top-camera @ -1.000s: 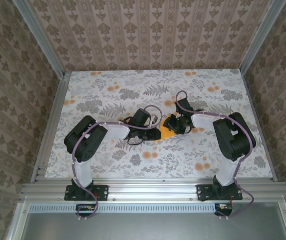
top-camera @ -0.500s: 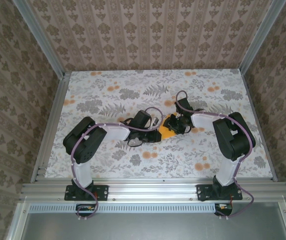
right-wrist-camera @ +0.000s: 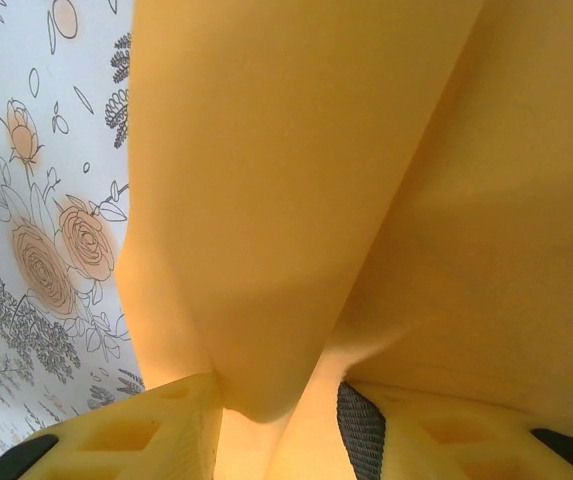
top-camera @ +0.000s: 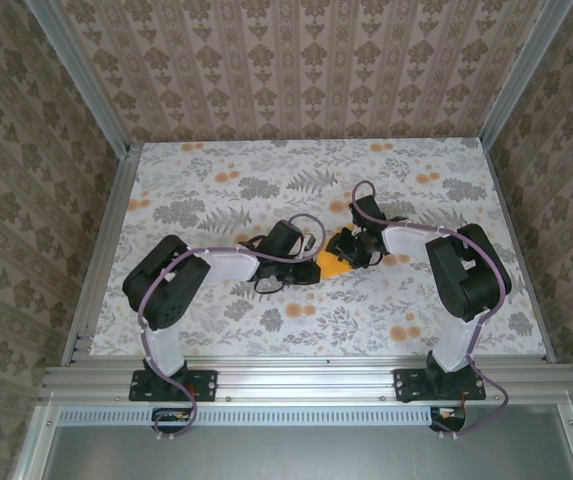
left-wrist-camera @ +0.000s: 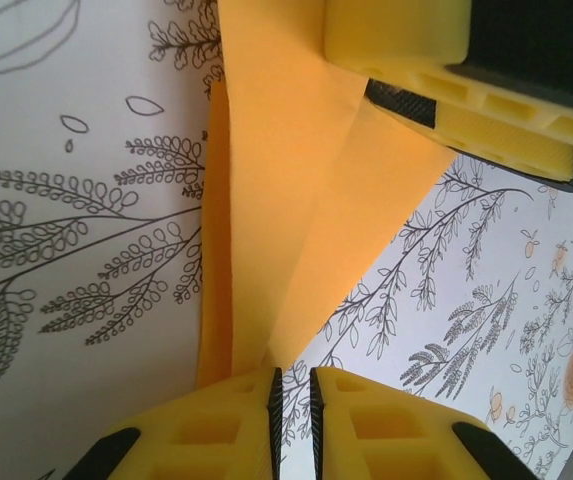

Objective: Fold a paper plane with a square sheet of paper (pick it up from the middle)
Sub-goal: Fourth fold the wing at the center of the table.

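Note:
The square sheet of paper [top-camera: 335, 266] is bright orange and folded to a pointed, creased shape [left-wrist-camera: 286, 200] at the table's middle. My left gripper [top-camera: 313, 266] sits at its near-left tip. Its jaws [left-wrist-camera: 291, 392] are almost together, with a slim gap that shows bare table print; the paper's point ends against the left fingertip [left-wrist-camera: 251, 385]. My right gripper [top-camera: 350, 250] holds the far end. A rounded fold of the paper [right-wrist-camera: 296, 180] bulges between its fingers [right-wrist-camera: 276, 420]. One yellow right finger [left-wrist-camera: 396, 35] rests on the sheet in the left wrist view.
The table [top-camera: 206, 190] has a white floral cover with small orange printed flowers [top-camera: 401, 330]. Patterned walls and aluminium rails [top-camera: 106, 260] box it in on three sides. Both arms meet over the centre, with cables looping above them.
The left arm's elbow has drifted slightly toward the near left. The paper and the right arm stay about where they were.

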Robot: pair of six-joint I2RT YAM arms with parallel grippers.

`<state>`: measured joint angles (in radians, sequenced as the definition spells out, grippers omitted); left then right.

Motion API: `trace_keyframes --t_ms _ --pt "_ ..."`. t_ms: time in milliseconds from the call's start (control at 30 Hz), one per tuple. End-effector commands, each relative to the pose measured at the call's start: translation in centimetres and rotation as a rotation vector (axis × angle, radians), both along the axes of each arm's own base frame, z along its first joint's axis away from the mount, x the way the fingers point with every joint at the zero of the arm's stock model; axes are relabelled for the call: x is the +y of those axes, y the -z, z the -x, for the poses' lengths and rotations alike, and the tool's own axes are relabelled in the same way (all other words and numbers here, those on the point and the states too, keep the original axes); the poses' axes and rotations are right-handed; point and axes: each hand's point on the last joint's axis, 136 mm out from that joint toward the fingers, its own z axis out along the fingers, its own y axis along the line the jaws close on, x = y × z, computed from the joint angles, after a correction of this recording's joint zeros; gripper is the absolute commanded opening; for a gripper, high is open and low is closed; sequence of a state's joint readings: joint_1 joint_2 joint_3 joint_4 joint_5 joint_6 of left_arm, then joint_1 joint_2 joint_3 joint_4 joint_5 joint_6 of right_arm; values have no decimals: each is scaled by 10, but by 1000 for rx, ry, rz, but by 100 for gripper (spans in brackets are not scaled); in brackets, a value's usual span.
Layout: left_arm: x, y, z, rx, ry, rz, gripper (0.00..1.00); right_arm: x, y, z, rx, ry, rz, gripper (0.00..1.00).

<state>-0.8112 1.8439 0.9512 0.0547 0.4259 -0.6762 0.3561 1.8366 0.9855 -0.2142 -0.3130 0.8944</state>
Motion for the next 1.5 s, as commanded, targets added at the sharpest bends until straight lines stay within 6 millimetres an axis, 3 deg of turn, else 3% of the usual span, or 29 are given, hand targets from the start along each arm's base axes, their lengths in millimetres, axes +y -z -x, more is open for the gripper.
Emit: trace_keyframes --t_ms 0,267,533,1067,1467 --pt "2 -21 -7 -69 -13 21 18 -76 93 78 316 59 372 45" --pt "13 -12 -10 -59 -53 -22 25 -76 95 78 321 66 369 45" --pt "9 -1 -12 -35 -45 -54 32 -75 96 79 323 65 367 45" --pt "10 5 -23 -38 -51 -65 11 -75 96 81 325 60 365 45" --pt "15 10 -24 -38 -61 -86 8 -78 98 82 329 55 381 45"
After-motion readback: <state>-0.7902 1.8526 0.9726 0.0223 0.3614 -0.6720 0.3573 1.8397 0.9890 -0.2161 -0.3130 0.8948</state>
